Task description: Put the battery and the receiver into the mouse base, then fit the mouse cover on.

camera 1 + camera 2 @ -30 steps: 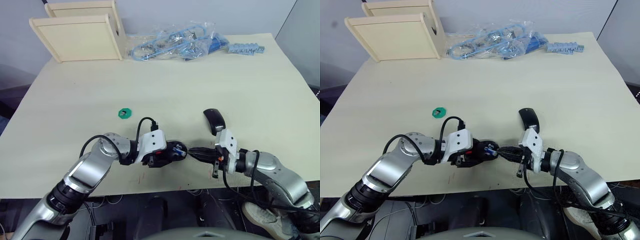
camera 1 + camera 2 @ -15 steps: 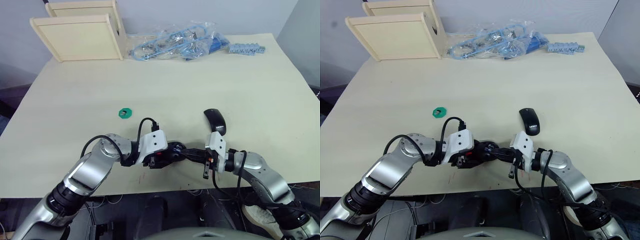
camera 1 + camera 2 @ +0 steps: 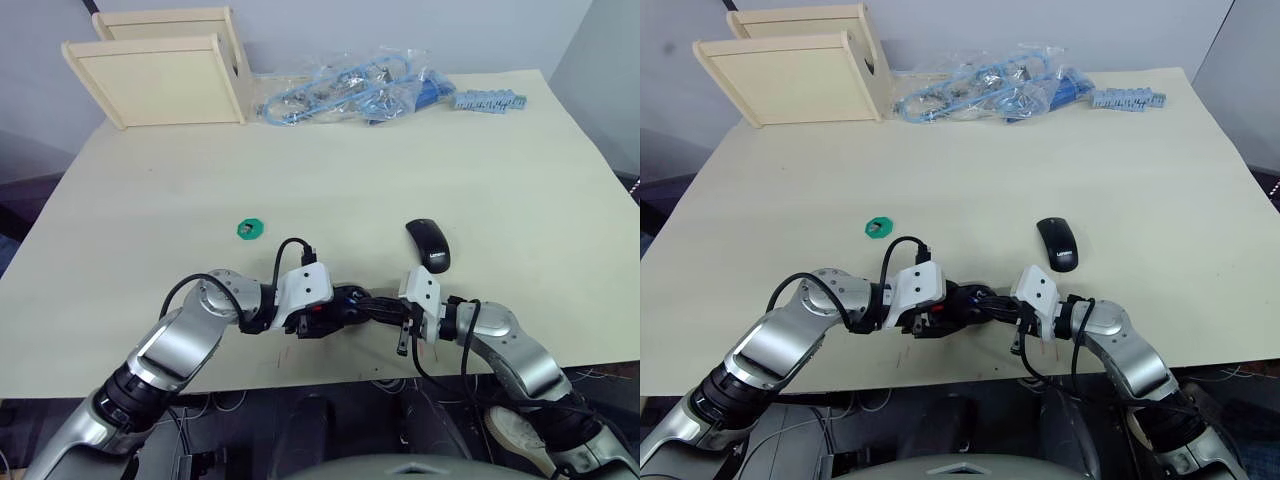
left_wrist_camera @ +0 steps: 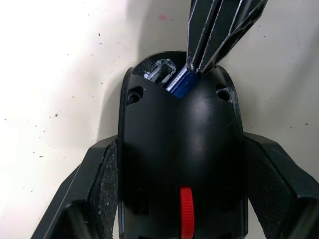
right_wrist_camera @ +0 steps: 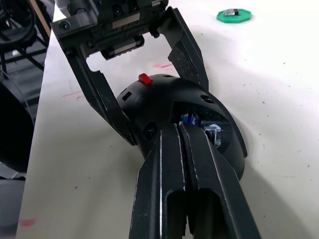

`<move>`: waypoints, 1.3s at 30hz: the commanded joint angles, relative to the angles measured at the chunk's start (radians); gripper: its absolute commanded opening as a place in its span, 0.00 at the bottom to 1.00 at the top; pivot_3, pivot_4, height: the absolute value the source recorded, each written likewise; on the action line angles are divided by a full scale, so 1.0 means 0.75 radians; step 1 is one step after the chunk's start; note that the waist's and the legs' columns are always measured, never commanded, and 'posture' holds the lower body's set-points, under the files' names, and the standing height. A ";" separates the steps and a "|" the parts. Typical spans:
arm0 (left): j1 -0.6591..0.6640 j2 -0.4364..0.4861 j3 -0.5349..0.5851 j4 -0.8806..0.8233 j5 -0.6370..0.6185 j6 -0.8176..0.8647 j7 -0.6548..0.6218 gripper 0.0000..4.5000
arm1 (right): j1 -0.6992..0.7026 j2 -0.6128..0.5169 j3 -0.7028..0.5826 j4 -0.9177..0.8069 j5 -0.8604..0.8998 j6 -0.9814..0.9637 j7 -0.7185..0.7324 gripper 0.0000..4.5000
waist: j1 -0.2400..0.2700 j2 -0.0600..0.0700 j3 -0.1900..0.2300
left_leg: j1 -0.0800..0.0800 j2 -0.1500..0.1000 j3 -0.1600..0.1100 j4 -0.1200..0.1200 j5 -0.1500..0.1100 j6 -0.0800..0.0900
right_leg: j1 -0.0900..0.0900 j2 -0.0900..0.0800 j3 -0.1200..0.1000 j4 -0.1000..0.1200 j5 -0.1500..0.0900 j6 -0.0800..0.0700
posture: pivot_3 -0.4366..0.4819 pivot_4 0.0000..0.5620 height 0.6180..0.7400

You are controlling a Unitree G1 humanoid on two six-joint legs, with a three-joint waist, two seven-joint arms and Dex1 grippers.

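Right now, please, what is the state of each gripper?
Left gripper: shut on the mouse base, one finger on each side.
Right gripper: shut, its tips at the battery in the base.

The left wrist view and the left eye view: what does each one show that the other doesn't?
Left wrist view alone: the blue battery sitting in the mouse base's open compartment, with the right gripper closed and pressing its tips on it.

Left eye view alone: the mouse cover lying apart on the table, a green disc, a wooden box and a bag of blue parts at the far edge.

Both: the mouse base clamped by the left gripper, with the right gripper meeting it.
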 commanded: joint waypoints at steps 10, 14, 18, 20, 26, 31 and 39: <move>0.013 -0.001 -0.066 0.019 0.029 0.035 -0.001 0.65 | -0.023 0.002 0.038 0.126 -0.048 0.171 -0.006 0.00 | -0.002 0.000 -0.017 | 0.005 0.001 0.000 -0.001 0.000 0.000 | 0.005 0.001 0.000 -0.001 -0.001 -0.001 | 0.48 0.27 1.00; 0.004 0.000 -0.068 0.017 0.025 0.043 -0.001 0.65 | -0.023 -0.048 -0.072 -0.009 0.063 0.159 0.065 0.00 | 0.003 0.000 -0.016 | 0.004 0.001 -0.001 -0.001 0.000 0.000 | 0.007 0.001 -0.002 -0.002 -0.001 -0.001 | 0.48 0.27 1.00; -0.002 0.004 -0.066 0.003 0.016 0.058 -0.001 0.65 | -0.010 -0.120 -0.190 -0.106 0.177 0.197 0.122 0.00 | 0.006 0.000 -0.015 | 0.002 0.000 -0.004 0.000 0.000 0.000 | 0.006 0.000 -0.004 -0.003 -0.001 -0.001 | 0.48 0.27 1.00; -0.011 0.007 -0.063 -0.004 0.010 0.070 -0.006 0.65 | 0.028 -0.191 -0.274 -0.154 0.236 0.179 0.183 0.12 | 0.007 0.001 -0.014 | 0.001 0.000 -0.004 0.000 0.000 0.000 | 0.006 0.000 -0.004 -0.004 -0.001 -0.001 | 0.48 0.27 1.00; -0.036 0.009 -0.061 -0.011 0.000 0.093 -0.015 0.65 | 0.148 -0.360 -0.449 -0.272 0.335 0.077 0.355 0.70 | 0.009 0.000 -0.011 | 0.000 0.000 -0.005 0.000 0.000 0.000 | 0.006 0.000 -0.007 -0.005 -0.001 -0.001 | 0.48 0.27 1.00; -0.047 0.008 -0.066 -0.015 -0.002 0.100 -0.016 0.65 | 0.286 -0.468 -0.600 -0.335 0.390 0.015 0.443 0.99 | 0.015 -0.002 -0.009 | -0.001 0.000 -0.003 0.000 0.000 0.000 | 0.006 0.000 -0.008 -0.005 -0.001 -0.001 | 0.48 0.27 1.00; -0.039 0.007 -0.068 0.004 0.006 0.075 -0.013 0.65 | 0.448 -0.508 -0.786 -0.389 0.458 -0.019 0.463 0.99 | 0.024 -0.003 -0.007 | 0.000 0.000 -0.002 0.000 0.000 0.000 | 0.006 0.000 -0.007 -0.004 -0.001 -0.001 | 0.48 0.27 1.00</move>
